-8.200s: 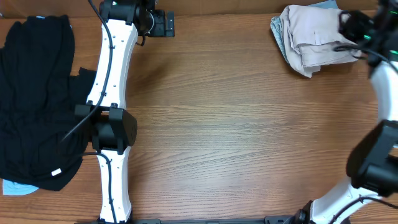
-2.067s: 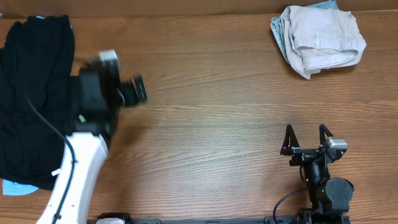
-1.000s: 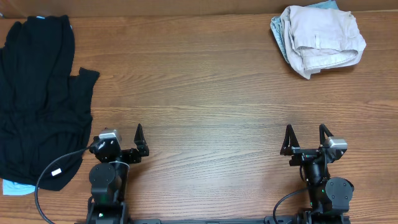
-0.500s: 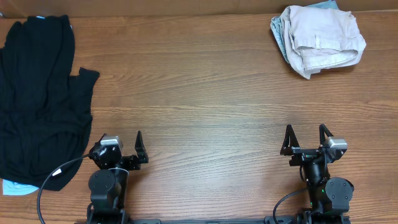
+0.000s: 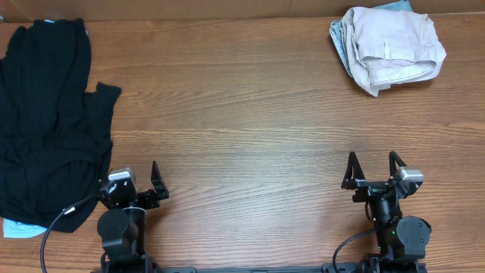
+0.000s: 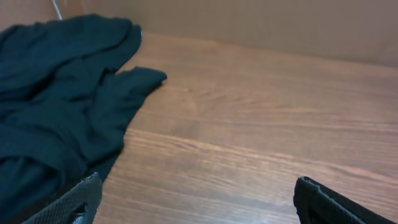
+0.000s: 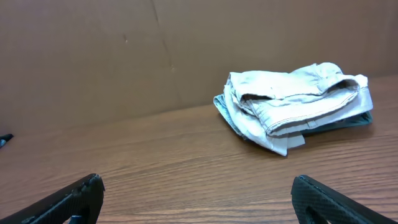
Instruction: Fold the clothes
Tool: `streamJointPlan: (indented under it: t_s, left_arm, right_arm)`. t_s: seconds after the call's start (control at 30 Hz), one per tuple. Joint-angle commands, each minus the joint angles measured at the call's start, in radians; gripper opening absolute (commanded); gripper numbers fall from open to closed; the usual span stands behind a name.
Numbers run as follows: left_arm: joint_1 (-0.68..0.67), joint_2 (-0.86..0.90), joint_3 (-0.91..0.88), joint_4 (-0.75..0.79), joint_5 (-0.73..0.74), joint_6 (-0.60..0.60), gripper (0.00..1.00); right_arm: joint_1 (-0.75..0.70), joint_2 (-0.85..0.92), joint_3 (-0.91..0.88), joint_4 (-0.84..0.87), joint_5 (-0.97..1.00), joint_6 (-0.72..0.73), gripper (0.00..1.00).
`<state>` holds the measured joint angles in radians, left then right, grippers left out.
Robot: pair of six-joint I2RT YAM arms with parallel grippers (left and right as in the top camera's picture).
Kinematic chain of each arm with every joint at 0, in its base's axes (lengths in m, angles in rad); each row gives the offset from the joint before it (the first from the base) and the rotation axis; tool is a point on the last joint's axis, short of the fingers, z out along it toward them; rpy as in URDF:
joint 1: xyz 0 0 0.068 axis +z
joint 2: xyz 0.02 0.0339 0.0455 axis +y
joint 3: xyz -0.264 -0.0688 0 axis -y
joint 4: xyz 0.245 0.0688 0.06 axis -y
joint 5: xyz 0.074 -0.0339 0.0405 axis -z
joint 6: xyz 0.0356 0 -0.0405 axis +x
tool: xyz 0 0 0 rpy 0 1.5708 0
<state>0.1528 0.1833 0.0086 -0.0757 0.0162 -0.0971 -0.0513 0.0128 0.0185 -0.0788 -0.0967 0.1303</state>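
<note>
The clothes lie in two heaps. Pale beige shorts, bunched and folded over, rest at the table's back right, and they show far ahead in the right wrist view. A black garment sprawls over the left side and fills the left of the left wrist view. My left gripper sits low at the front left beside the black cloth's edge, open and empty. My right gripper sits at the front right, open and empty, far from the shorts.
A light blue cloth peeks out under the shorts, and another blue scrap shows under the black garment at the front left. A brown cardboard wall closes the table's back edge. Bare wooden tabletop lies between the heaps.
The left arm has come back from the left side, settled at the front edge and slid a little left towards the black cloth. The right arm has come back from near the shorts to the front right and opened, and both heaps have stayed still.
</note>
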Motion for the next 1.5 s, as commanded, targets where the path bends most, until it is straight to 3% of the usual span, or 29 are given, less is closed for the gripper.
streamJointPlan:
  t_s: [0.0, 0.37, 1.47]
  left_arm:
    - [0.006, -0.052, -0.004, 0.001, 0.024, 0.015, 1.0]
    - [0.004, -0.181, -0.004, 0.002, 0.017, 0.015, 1.0]
    - [0.004, -0.179, -0.004, 0.0, 0.003, 0.016, 1.0]
  right_arm:
    - [0.005, -0.01, -0.011, 0.005, 0.008, 0.0, 1.0]
    - [0.005, -0.01, -0.011, 0.005, 0.008, 0.0, 1.0]
    - [0.005, -0.01, -0.011, 0.005, 0.008, 0.0, 1.0]
